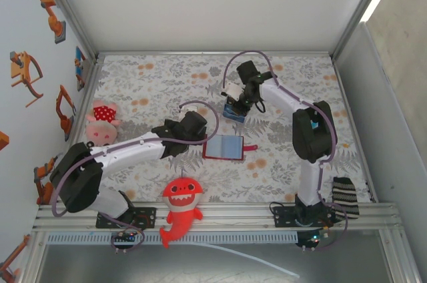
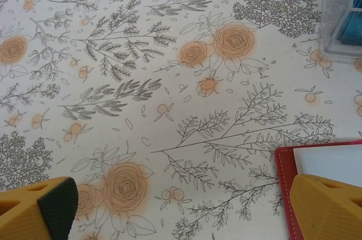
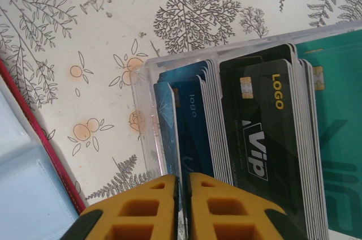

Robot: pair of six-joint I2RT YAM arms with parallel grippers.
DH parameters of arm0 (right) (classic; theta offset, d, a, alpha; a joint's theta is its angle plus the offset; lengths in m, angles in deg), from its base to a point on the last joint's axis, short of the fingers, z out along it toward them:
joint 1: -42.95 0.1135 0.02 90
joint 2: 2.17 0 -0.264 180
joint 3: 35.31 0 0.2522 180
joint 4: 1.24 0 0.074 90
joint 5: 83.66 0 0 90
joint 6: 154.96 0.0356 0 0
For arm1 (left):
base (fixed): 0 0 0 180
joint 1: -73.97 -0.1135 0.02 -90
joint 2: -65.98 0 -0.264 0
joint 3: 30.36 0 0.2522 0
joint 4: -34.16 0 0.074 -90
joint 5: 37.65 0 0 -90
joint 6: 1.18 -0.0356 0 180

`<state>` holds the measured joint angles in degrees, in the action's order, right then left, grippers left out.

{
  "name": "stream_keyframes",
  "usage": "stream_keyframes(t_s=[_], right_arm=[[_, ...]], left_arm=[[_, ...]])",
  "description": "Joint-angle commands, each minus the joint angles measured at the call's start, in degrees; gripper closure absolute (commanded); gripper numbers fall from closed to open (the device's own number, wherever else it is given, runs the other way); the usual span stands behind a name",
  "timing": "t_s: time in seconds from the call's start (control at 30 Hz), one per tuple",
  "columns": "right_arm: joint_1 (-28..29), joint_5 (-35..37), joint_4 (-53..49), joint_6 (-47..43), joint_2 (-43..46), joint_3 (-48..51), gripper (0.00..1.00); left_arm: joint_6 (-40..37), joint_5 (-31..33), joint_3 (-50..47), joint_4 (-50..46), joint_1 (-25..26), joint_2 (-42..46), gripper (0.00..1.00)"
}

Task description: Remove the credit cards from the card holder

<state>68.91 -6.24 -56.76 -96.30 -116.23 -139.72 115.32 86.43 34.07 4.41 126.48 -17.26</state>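
The dark red card holder (image 1: pixel 223 147) lies open on the floral cloth, bluish-grey panels up; its red edge (image 2: pixel 284 166) shows in the left wrist view, and its red rim (image 3: pixel 34 132) shows in the right wrist view. My left gripper (image 2: pixel 181 211) is open just left of it, one yellow finger (image 2: pixel 325 209) over its corner. My right gripper (image 3: pixel 184 195) is over a clear box (image 3: pixel 144 115), jaws almost together on the top edge of a blue credit card (image 3: pixel 167 127) standing at the box's left end. Several more cards (image 3: pixel 266 132) stand beside it.
A red shark plush (image 1: pixel 180 206) lies at the near edge between the arm bases. A pink plush (image 1: pixel 101 123) sits at the left wall. A striped sock (image 1: pixel 345 196) lies near the right base. The clear box (image 1: pixel 233 111) stands behind the card holder.
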Motion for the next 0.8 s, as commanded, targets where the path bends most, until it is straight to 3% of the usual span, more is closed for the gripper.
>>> stream_keyframes(t_s=[0.0,0.5,0.77], right_arm=[[-0.5,0.6,-1.6,0.0,-0.8,-2.3,0.86],[-0.6,6.1,-1.1,4.4,3.8,-2.6,0.83],[-0.6,13.6,4.6,11.1,13.1,5.7,0.75]], left_arm=[[0.4,1.6,-1.0,0.3,-0.6,2.4,0.03],[-1.1,4.7,-2.7,0.1,-3.7,8.1,0.03],[-2.1,5.9,-5.6,0.6,-9.0,13.8,0.03]])
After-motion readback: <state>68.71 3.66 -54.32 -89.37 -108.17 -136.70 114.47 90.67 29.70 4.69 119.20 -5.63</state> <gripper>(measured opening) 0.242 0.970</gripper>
